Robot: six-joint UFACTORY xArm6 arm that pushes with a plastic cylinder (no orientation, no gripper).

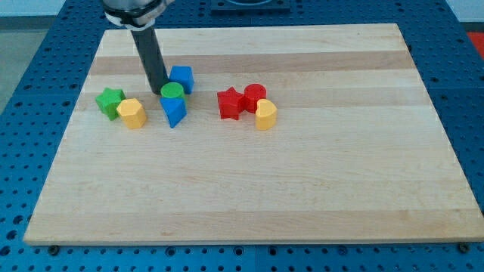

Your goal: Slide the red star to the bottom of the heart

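The near part of the bench (249,204) is bare pale wood, a rectangular board with light grain bands, and nothing stands on its bottom half. All the blocks sit in a row across the upper part.

There is no gripper on this arm, so nothing is held or clasped; it ends in a dark rod, and my tip (157,92) rests on the board at the view's upper left. Just right of my tip stands a green cylinder (172,93), touching or nearly so. A blue cube (181,78) sits just behind and right of it, and a blue wedge (174,112) just below the cylinder. Left of my tip are a green star (110,101) and, beside it, a yellow hexagon-like block (132,113).

Well to the right of my tip lies the red star (229,103). It touches a red cylinder (255,97) on its right, and the yellow heart (265,114) sits just below and right of that cylinder.

By my judgement the task is hardly begun: the star is left of the heart and slightly above it, not below. My tip is apart from the star and must travel right, then push it down and around under the heart.

Round the board is a blue perforated table (30,75), seen at every edge.
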